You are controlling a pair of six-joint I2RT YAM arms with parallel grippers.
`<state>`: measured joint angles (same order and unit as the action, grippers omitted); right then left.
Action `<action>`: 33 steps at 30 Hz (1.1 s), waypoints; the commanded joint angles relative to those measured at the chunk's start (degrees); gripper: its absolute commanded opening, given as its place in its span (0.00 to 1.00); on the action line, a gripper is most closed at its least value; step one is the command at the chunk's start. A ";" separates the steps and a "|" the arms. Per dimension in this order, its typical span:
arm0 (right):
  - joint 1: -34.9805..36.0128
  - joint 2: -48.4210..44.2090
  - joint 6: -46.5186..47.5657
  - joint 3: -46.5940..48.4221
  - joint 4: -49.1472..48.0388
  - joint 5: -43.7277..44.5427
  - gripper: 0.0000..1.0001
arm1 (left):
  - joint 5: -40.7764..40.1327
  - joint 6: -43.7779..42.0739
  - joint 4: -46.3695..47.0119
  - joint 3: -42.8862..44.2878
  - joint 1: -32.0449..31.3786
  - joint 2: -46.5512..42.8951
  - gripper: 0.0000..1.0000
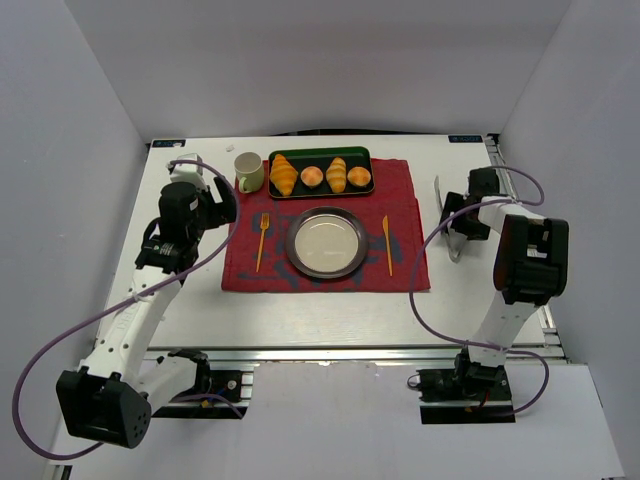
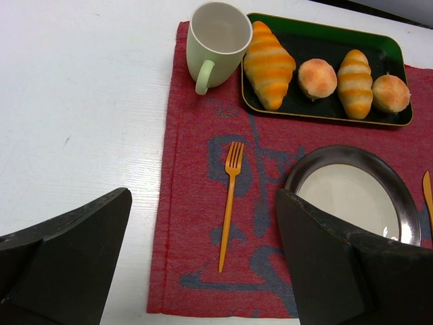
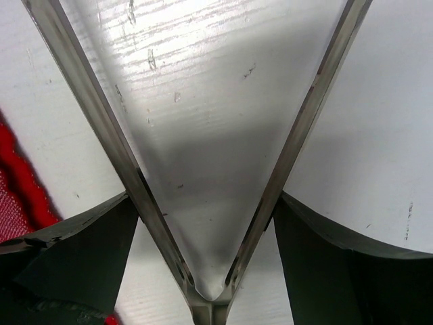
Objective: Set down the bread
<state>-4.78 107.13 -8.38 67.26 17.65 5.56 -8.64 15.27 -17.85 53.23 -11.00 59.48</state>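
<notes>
Left wrist view shows the bread [image 2: 355, 82] on the tray [image 2: 325, 40], left hand [image 2: 203, 203] spread apart, right hand [image 3: 203, 203] clamped on tongs [image 3: 101, 122].

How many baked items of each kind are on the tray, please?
Croissants: 2 (wide croissant, slim bread)
Round buns: 2
Total: 4, all on the tray
</notes>
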 commanded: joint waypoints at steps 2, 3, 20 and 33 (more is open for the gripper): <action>-0.50 4.92 0.47 0.58 -1.65 -2.93 0.86 | -0.58 -0.59 0.18 1.70 -0.07 -1.04 0.98; -0.50 5.10 0.56 1.20 -1.48 -2.66 0.86 | -0.58 -0.59 0.09 1.79 -0.16 -1.04 0.98; -0.41 8.35 0.47 5.15 0.63 -0.91 0.89 | -0.50 -0.94 1.06 0.91 -0.16 -0.25 0.98; 0.20 3.98 0.73 4.55 1.42 -0.64 0.67 | -0.50 -1.12 0.53 1.43 -0.16 -0.16 0.98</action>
<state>-4.89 112.29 -7.14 74.19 18.24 6.72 -8.64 14.83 -17.67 53.23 -11.00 59.59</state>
